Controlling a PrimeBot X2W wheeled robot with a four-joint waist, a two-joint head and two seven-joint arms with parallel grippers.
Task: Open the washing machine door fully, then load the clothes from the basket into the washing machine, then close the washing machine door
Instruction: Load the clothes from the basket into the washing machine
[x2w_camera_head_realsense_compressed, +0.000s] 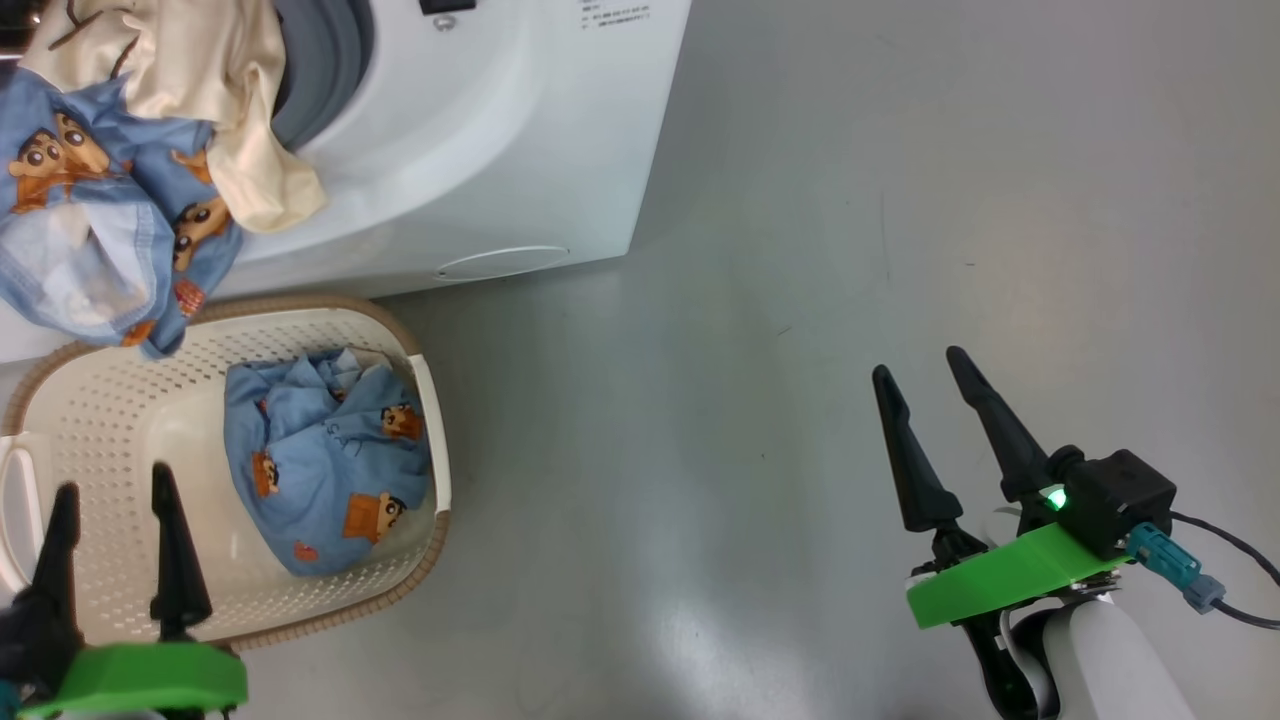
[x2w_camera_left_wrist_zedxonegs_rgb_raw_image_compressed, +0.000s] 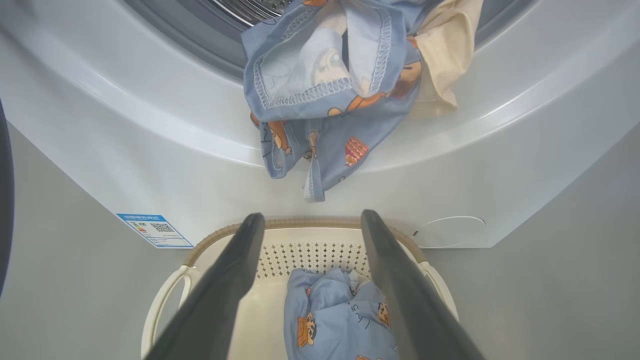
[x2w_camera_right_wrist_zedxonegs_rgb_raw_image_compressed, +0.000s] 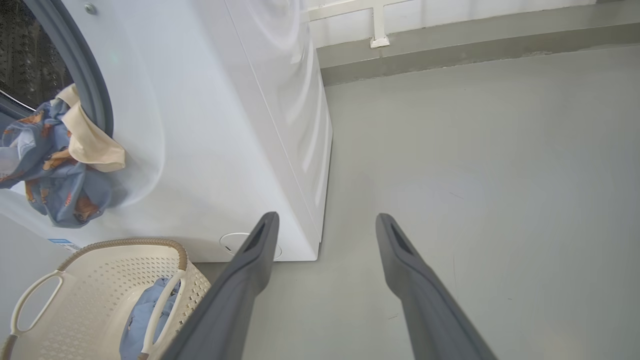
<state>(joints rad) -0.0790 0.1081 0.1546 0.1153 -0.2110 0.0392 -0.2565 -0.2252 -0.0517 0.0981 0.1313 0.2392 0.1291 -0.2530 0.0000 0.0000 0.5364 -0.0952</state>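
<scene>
Head view: basket (x2w_camera_head_realsense_compressed: 60, 400) held part of the clothes (x2w_camera_head_realsense_compressed: 330, 460), just ahead of left gripper (x2w_camera_head_realsense_compressed: 114, 480), jaws spread, empty; rest hung from washing machine (x2w_camera_head_realsense_compressed: 480, 150) mouth | Left wrist view: blue label (x2w_camera_left_wrist_zedxonegs_rgb_raw_image_compressed: 155, 230) showed left of jaws | Right wrist view: right gripper (x2w_camera_right_wrist_zedxonegs_rgb_raw_image_compressed: 326, 216) spread, empty, over floor (x2w_camera_right_wrist_zedxonegs_rgb_raw_image_compressed: 500, 175), washing machine to its left

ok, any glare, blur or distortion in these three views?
Head view: soft glare patches on the floor, otherwise even light, sharp except the left gripper, blurred by motion. Left wrist view: wide-angle bows the washer front into an arc; the near fingers are soft, clothes sharp. Right wrist view: washer edges lean and curve, sheen on its side panel.
</scene>
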